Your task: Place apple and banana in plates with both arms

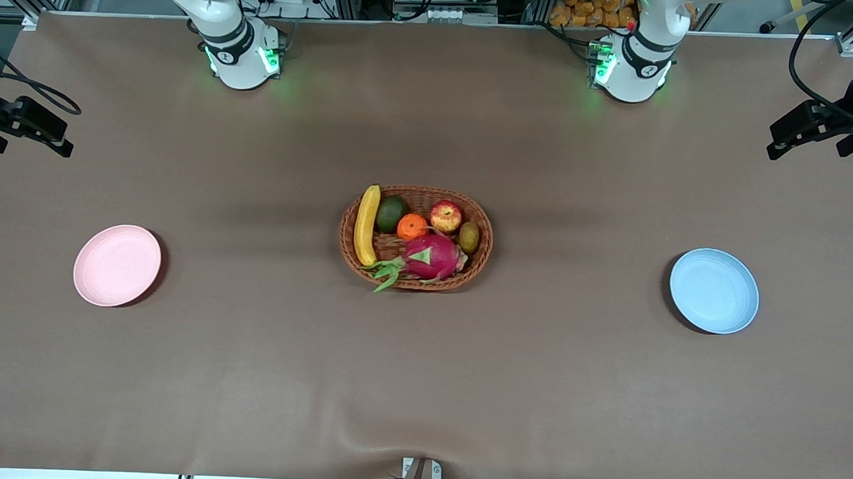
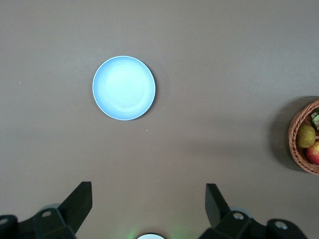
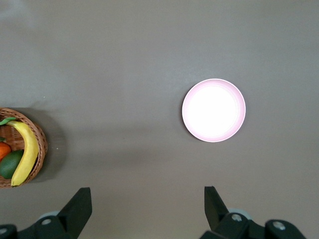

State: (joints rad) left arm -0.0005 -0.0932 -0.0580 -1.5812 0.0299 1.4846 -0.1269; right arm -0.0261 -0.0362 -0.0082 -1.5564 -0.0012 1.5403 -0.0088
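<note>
The yellow banana (image 1: 366, 224) and the red-and-yellow apple (image 1: 445, 216) lie in a brown wicker basket (image 1: 484, 249) at the table's middle. The pale pink plate (image 1: 116, 265) sits toward the right arm's end and the pale blue plate (image 1: 714, 290) toward the left arm's end; nothing lies on either. My left gripper (image 2: 148, 185) hangs open high over bare table, with the blue plate (image 2: 124, 87) below it. My right gripper (image 3: 147, 189) is also open and high, looking down on the pink plate (image 3: 214, 110) and the banana (image 3: 27, 152). Both grippers show in the front view.
The basket also holds an orange (image 1: 412, 227), a dark green avocado (image 1: 391, 213), a brownish kiwi (image 1: 469, 236) and a magenta dragon fruit (image 1: 433, 257). My black grippers hang at both ends of the table. A brown cloth (image 1: 420, 383) covers the tabletop.
</note>
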